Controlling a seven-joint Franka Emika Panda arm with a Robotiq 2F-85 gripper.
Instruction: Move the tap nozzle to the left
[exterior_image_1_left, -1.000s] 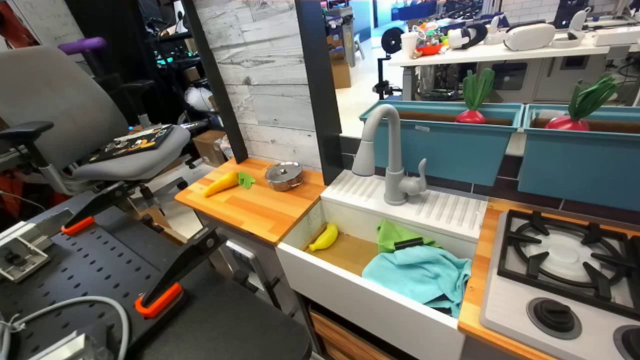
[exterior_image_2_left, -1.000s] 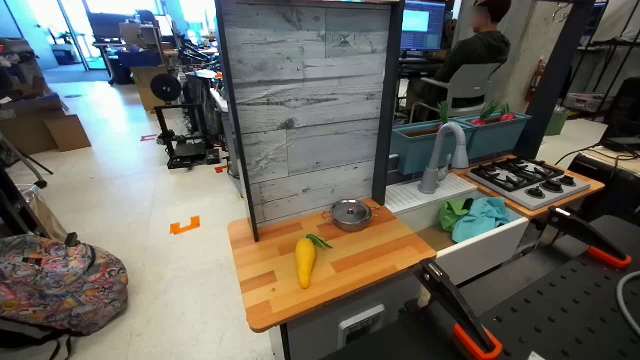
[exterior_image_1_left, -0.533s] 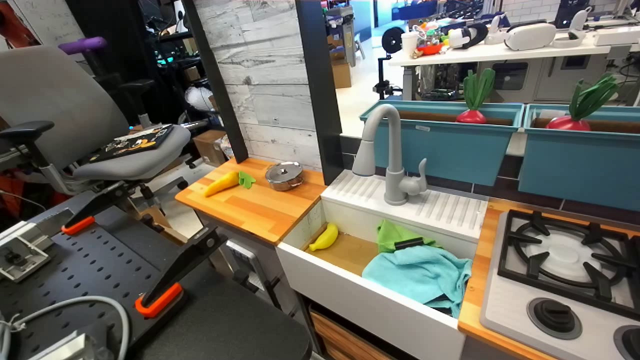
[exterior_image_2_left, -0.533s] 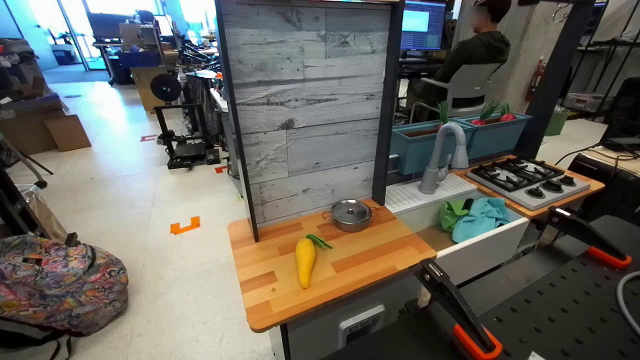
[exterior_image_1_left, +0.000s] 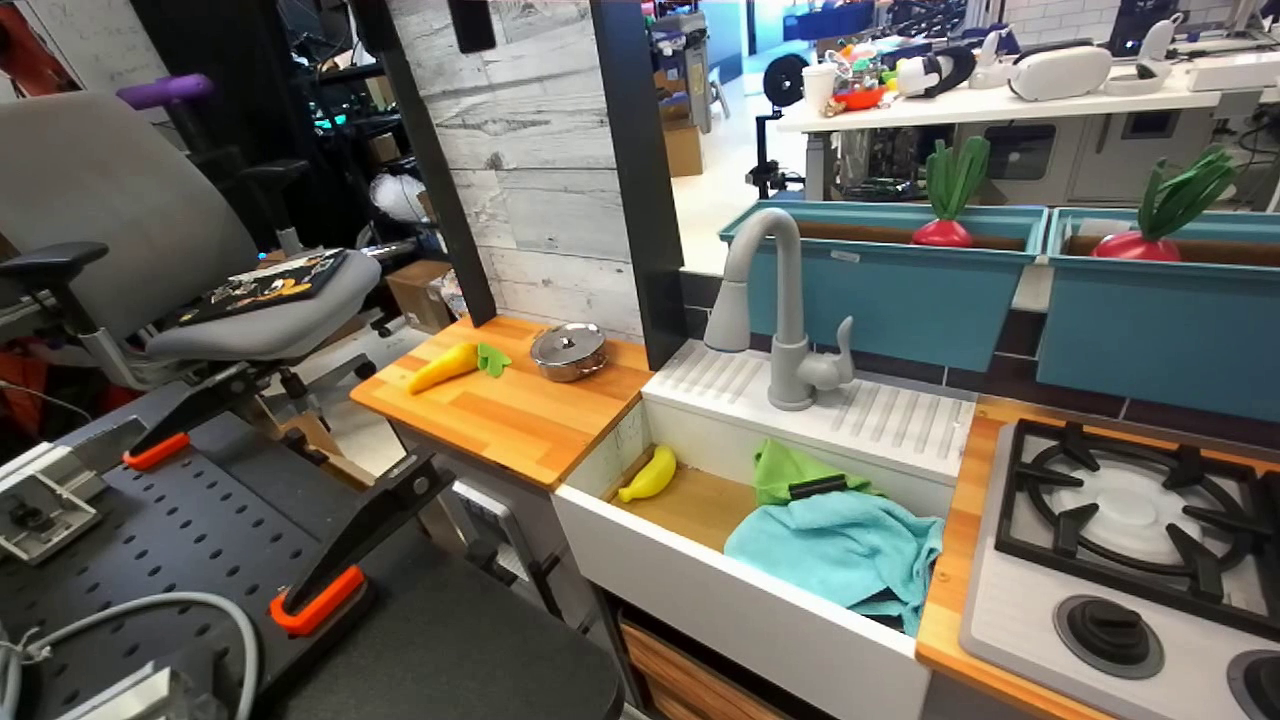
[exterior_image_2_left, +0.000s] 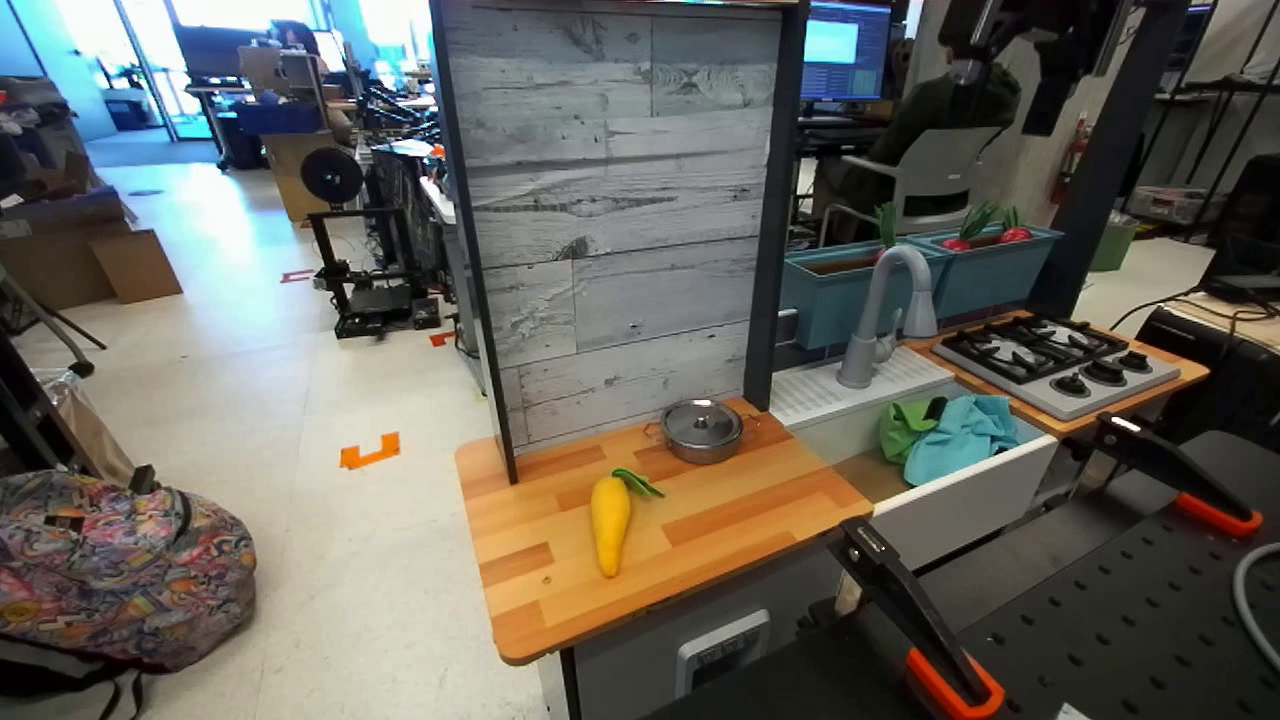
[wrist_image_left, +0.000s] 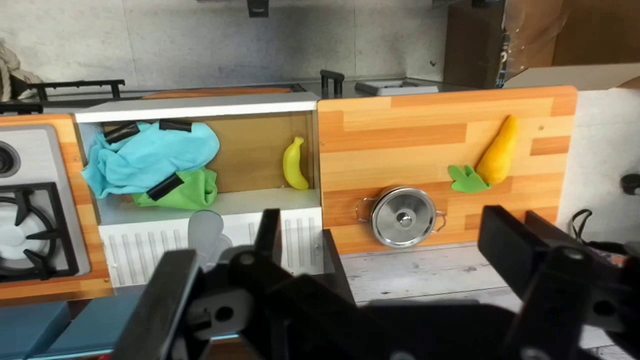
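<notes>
The tap nozzle, a pale grey gooseneck spout, stands at the back of the sink in both exterior views (exterior_image_1_left: 790, 280) (exterior_image_2_left: 873, 300). Its downturned end points toward the left in an exterior view. In the wrist view the nozzle (wrist_image_left: 205, 232) shows from above at lower left, partly hidden by a gripper finger. My gripper (wrist_image_left: 384, 220) is open with its fingers wide apart and nothing between them. It is high above the counter, over the pot side rather than the nozzle. In an exterior view the gripper (exterior_image_2_left: 1005, 90) hangs at the top right; only a dark tip (exterior_image_1_left: 472, 25) shows in the other picture.
The sink (exterior_image_1_left: 740, 610) holds a banana (exterior_image_1_left: 650, 475), a blue cloth (exterior_image_1_left: 840, 545) and a green cloth (exterior_image_1_left: 790, 470). A lidded pot (exterior_image_1_left: 568, 350) and a yellow squash (exterior_image_1_left: 443, 368) lie on the wooden counter. A dark post (exterior_image_1_left: 640, 180), planters (exterior_image_1_left: 890, 300) and a stove (exterior_image_1_left: 1130, 540) surround the sink.
My gripper has come down into the top of both exterior views; half a second ago only a dark sliver showed at a top edge. The tap nozzle has not moved.
</notes>
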